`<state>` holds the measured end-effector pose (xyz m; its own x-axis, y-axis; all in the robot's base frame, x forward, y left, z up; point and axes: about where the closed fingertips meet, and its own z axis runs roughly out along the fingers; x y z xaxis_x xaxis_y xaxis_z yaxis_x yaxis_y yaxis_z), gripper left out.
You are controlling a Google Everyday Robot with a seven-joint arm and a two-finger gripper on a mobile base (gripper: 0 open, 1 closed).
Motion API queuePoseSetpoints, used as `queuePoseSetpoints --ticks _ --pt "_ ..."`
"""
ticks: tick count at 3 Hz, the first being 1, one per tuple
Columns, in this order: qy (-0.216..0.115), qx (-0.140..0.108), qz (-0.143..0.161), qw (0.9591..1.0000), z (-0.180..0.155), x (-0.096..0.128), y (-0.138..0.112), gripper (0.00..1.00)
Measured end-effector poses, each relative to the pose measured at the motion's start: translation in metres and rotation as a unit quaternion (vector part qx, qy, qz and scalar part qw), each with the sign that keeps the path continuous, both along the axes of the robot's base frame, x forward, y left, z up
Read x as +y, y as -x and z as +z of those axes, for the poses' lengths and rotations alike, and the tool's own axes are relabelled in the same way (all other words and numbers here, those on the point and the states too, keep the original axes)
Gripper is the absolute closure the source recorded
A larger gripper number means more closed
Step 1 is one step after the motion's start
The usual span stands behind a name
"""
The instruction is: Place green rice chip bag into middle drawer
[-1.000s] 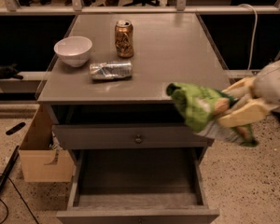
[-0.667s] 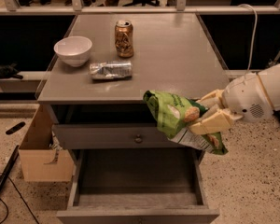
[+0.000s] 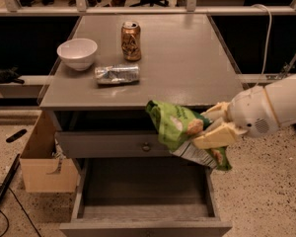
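The green rice chip bag (image 3: 175, 125) hangs in the air in front of the cabinet, above the right part of the open middle drawer (image 3: 144, 212). My gripper (image 3: 211, 127) comes in from the right and is shut on the bag's right side. The drawer is a wide grey tray pulled out toward the camera, with nothing in it. The bag's lower end with white print droops below the fingers (image 3: 213, 138).
On the cabinet top (image 3: 187, 58) stand a white bowl (image 3: 77, 53), a brown soda can (image 3: 131, 41) and a lying silver-blue can. A closed drawer front with a knob (image 3: 146, 146) is above the open drawer. A cardboard box (image 3: 44, 162) sits left on the floor.
My gripper has carried the bag leftward and a little down, from beside the cabinet's right edge to over the open drawer.
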<state>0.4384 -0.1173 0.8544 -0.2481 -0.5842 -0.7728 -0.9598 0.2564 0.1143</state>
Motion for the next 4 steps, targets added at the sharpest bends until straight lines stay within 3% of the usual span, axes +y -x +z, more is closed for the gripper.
queuePoseSetpoints --ticks 1,2,3,4 --pt "-0.012 0.024 -0.019 0.9994 -0.035 0.019 0.035 1.00" --pt "-0.019 0.028 -0.026 0.9991 -0.053 0.029 0.047 1.00" --pt "-0.018 0.010 -0.019 0.9996 -0.090 0.025 0.034 1.00" --pt "-0.019 0.010 -0.018 0.9996 -0.091 0.025 0.034 1.00"
